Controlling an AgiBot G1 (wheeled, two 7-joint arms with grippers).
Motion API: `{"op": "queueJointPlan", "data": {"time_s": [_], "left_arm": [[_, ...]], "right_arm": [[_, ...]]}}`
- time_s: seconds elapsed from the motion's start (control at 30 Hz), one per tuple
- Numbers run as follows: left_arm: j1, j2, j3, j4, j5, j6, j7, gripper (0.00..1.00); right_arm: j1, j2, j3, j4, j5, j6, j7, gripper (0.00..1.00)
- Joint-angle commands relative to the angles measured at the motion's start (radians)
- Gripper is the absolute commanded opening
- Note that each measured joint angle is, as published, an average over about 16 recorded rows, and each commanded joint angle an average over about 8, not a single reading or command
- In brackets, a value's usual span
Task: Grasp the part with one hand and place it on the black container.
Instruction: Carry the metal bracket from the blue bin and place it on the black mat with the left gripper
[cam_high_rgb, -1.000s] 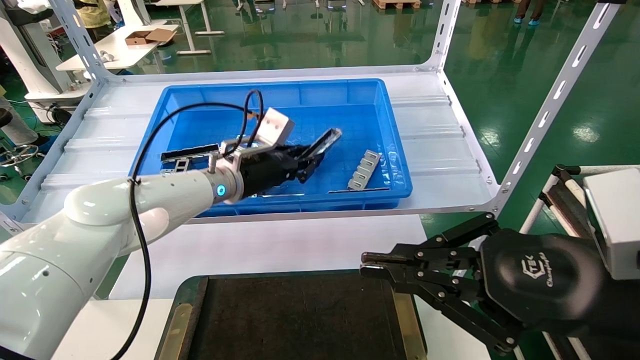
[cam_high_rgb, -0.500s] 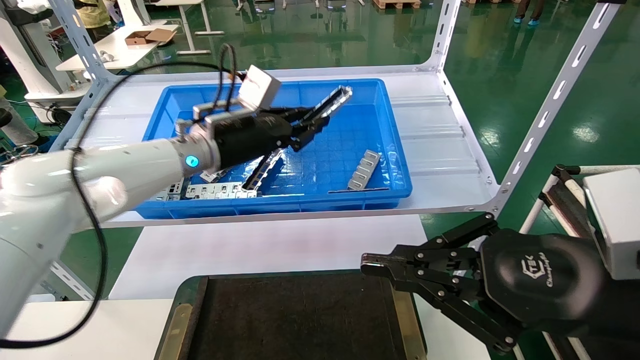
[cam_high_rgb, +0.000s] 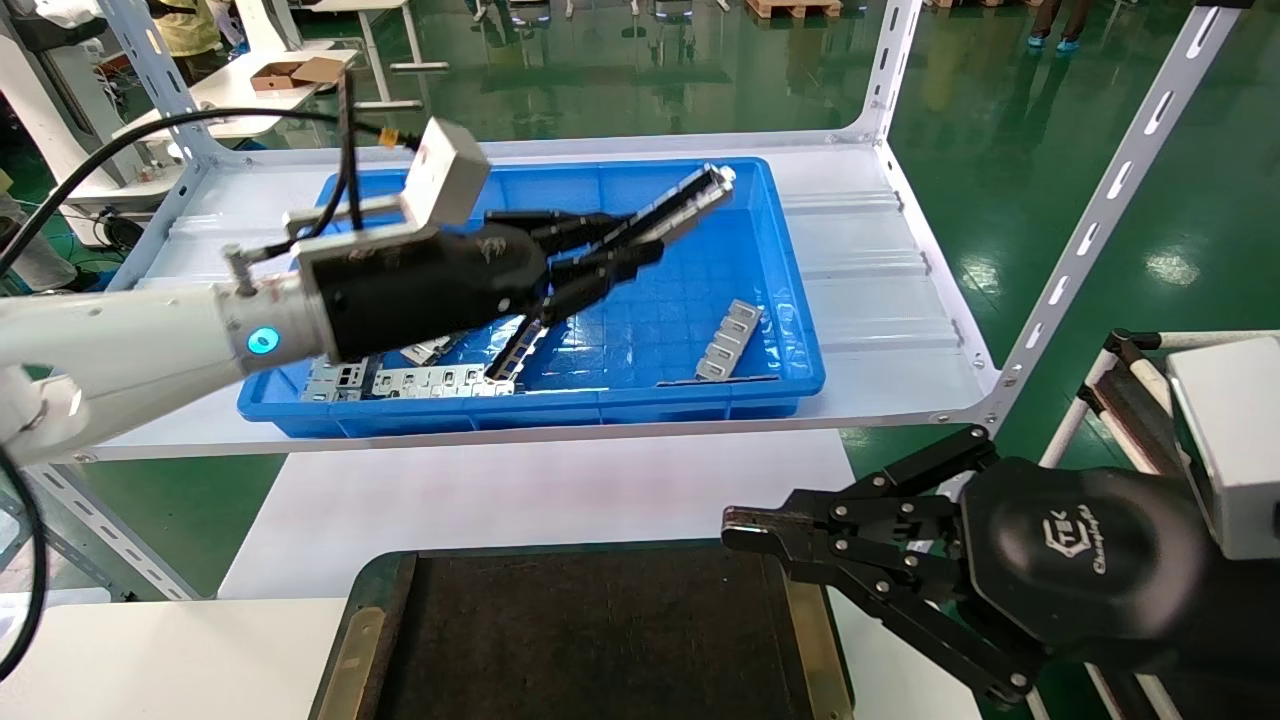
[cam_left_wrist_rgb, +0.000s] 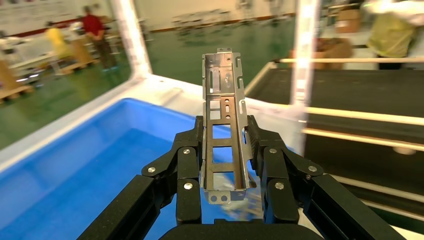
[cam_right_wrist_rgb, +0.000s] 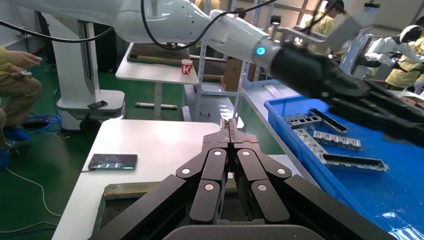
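— Where's the slim silver-grey sheet-metal channel part (cam_high_rgb: 672, 208)?
— Clamped between the left black linkage claw (cam_high_rgb: 600, 250), lifted clear, tilted up toward the counter's far edge.
— And the shallow black container with brass rim strips (cam_high_rgb: 810, 640)?
— Flat at the counter's near edge, floor bare.

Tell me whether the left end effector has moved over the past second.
Yes. The left end effector, shut on the part, has risen from low inside the blue bin toward the bin's far rim.
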Motion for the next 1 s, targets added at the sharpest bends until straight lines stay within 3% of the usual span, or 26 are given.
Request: {"op": "queueJointPlan", "data": {"time_s": [0.03, 0.27, 0.5, 0.73, 1.0], "left_arm": [[0.008, -0.018, -0.003, -0.012, -0.009, 0.050, 0.000, 0.00], [0.106, -0.082, -0.003, -0.165, -0.036, 0.116, -0.059, 0.00], [0.250, -0.159, 0.008, -0.411, -0.048, 0.074, -0.150, 0.00], [0.432, -0.247, 0.035, -0.690, -0.033, -0.076, -0.258, 0.00], [0.635, -0.309, 0.074, -0.932, 0.007, -0.328, -0.367, 0.00]], "right_arm": [[0.000, 0.000, 0.000, 0.000, 0.000, 0.000, 0.000, 0.00], [0.000, 0.000, 0.000, 0.000, 0.000, 0.000, 0.000, 0.00], [0.000, 0.000, 0.000, 0.000, 0.000, 0.000, 0.000, 0.00], [0.000, 0.000, -0.001, 0.000, 0.000, 0.000, 0.000, 0.00], [0.000, 0.000, -0.001, 0.000, 0.001, 0.000, 0.000, 0.00]]}}
